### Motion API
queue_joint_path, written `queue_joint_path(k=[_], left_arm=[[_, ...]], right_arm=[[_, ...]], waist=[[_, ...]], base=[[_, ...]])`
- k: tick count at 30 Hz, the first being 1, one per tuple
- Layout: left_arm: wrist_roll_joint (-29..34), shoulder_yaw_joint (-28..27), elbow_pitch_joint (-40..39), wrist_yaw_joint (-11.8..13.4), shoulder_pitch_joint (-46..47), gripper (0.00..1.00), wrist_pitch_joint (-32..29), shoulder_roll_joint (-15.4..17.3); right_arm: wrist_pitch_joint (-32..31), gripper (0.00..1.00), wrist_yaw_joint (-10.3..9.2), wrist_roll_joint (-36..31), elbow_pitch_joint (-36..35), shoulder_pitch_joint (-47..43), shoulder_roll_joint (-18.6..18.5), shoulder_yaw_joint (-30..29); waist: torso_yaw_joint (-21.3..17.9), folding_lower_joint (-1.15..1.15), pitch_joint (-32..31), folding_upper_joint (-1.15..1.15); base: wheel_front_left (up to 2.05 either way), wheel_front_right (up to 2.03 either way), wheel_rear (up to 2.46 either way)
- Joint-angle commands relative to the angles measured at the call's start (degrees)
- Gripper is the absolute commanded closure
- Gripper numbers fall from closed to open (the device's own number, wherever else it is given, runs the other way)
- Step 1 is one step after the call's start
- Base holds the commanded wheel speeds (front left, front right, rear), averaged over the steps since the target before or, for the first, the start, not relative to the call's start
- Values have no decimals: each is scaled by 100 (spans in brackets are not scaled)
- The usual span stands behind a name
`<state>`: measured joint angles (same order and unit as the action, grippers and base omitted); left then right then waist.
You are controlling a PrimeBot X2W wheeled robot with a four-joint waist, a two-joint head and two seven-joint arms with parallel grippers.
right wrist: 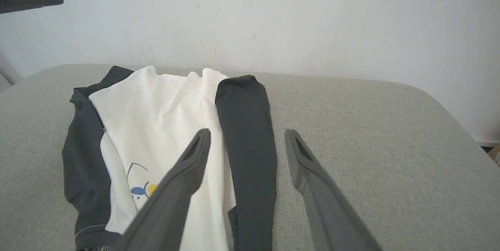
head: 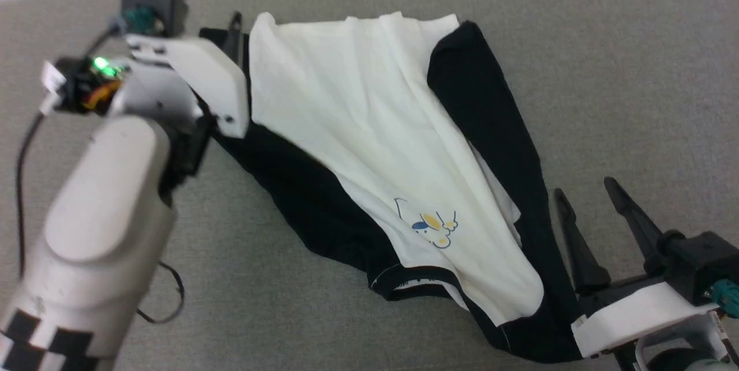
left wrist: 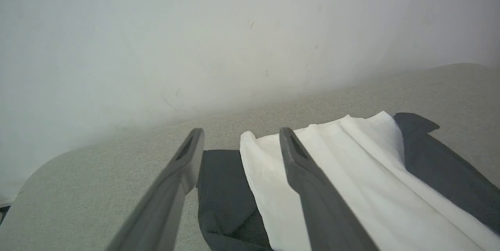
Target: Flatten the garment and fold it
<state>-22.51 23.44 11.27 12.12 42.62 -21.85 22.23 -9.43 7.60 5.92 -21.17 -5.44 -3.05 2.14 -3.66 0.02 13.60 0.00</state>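
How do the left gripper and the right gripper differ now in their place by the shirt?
The left gripper is at the far end of the shirt, at a white corner; the right gripper is at its near end, by the black sleeve. Between the left gripper's fingers lie white and black cloth; between the right gripper's fingers lie the sleeve and bare grey surface. Both are open and hold nothing.

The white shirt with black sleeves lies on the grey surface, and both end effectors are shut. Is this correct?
Not shut: the left end effector and the right end effector are open, jaws apart, as each wrist view shows. The shirt does lie on the grey surface.
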Motion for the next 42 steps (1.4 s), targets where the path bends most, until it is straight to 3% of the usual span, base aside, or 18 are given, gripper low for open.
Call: queue_joint_path(k=[1,9,17,27,34,35,36,38,42], left_arm=[[-23,-54,200,-115,289,0,-58,91],[-369,-240,1293,-786,1506,0,-786,516],[-802,-389,1787,-1241,1997,0,-1914,1040],[-1018,-435,1894,-1212,1718,0,-2723,1461],[-1162,-265,1955,-1102,1207,0,-3302,1410],[-1192,-245,1943,-1058,1126,23,-3390,1376],[-1221,-242,1909,-1002,1054,53,-3441,1341],[-1243,-233,1820,-925,938,100,-3454,1300],[-1165,-199,1673,-838,795,100,-3298,1320]], right_arm=[[67,0,-11,-41,-56,137,17,29],[275,0,-11,-48,-286,493,17,256],[435,0,-11,-67,-590,717,17,446],[536,0,-11,-81,-647,805,17,535],[579,0,-11,-91,-624,754,17,495],[576,0,-11,-91,-620,749,17,496],[566,0,-11,-87,-616,743,17,496],[547,0,-11,-80,-614,739,17,497],[510,0,-11,-80,-569,760,17,487]], waist=[[-260,-2,510,0],[-536,-2,1063,0],[-815,-2,1624,0],[-1090,-2,2073,0],[-1181,-2,2138,0],[-1186,-2,2127,0],[-1187,-2,2114,0],[-1184,-2,2090,0],[-1142,-2,2020,0]], base=[[0,0,0],[0,0,0],[0,0,0],[0,0,0],[0,0,0],[0,0,0],[0,0,0],[0,0,0],[0,0,0]])
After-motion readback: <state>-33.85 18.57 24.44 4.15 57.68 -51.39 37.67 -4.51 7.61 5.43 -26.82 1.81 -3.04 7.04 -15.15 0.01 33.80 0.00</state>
